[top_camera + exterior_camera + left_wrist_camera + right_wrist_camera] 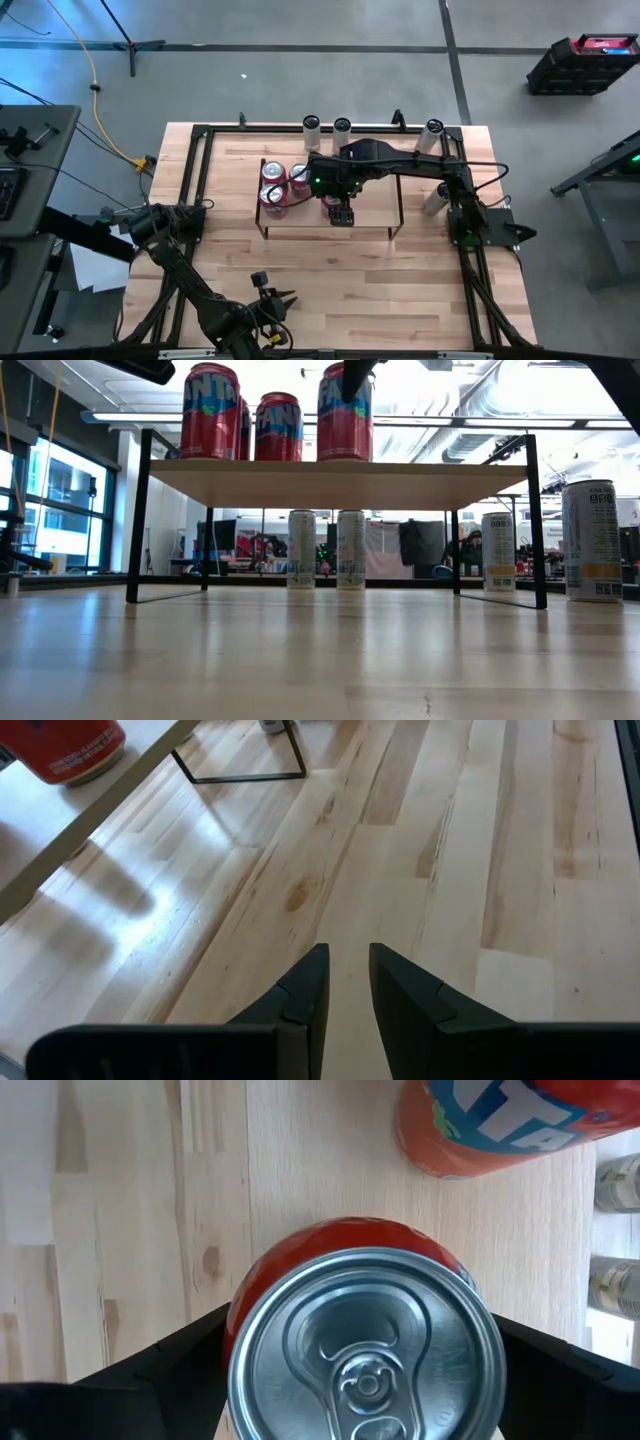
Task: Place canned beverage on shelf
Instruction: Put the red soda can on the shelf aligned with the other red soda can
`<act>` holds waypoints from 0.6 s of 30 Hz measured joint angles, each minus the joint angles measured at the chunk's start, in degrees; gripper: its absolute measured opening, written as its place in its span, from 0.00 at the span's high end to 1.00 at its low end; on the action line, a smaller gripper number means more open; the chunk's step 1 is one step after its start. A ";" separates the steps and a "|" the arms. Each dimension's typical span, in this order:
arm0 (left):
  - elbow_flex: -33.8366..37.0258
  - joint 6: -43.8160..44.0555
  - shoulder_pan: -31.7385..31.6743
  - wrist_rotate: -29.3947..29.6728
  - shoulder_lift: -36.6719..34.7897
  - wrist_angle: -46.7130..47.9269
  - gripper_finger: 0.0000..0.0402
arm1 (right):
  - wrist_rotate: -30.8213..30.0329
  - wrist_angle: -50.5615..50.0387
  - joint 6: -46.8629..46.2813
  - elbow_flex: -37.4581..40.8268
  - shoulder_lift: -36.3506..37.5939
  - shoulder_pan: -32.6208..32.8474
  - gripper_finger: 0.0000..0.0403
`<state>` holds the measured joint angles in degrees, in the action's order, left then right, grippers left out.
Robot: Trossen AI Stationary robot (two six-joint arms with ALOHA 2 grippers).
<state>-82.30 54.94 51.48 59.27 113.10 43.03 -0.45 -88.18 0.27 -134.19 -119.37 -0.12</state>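
Note:
The shelf (370, 215) is a light-wood board on a black wire frame in the middle of the table; it also shows in the low view (430, 482). Three red cans (273, 197) stand on its left part. My right gripper (341, 212) is shut on another red can (365, 1345), which stands upright on the board (345, 415). My left gripper (346, 970) is empty above bare tabletop near the table's near edge (278, 300), its fingers close together. My right gripper pinches the red can between its two fingers by its round side wall just below the top rim (232, 1342), one finger (170, 1365) on each side. The fingers come from above, pointing down. The can stands upright with its bottom on the shelf board.
Several white cans stand on the table beyond the shelf (312, 127) (342, 128) (432, 131) and one to its right (434, 198). Another red can (500, 1120) stands close beside the held one. Black rails (200, 130) frame the tabletop.

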 joint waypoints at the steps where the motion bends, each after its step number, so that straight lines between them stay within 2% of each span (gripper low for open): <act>1: 0.00 0.00 0.00 0.00 0.00 0.00 0.83 | 0.02 0.00 -0.01 0.00 0.00 0.00 0.13; 18: 0.02 1.22 0.14 0.17 0.02 0.68 0.83 | -0.45 -1.84 -1.46 0.00 3.02 -0.28 0.13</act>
<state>-82.28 56.16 51.62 59.44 113.12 43.71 -0.89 -90.02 -1.19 -134.19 -116.36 -0.40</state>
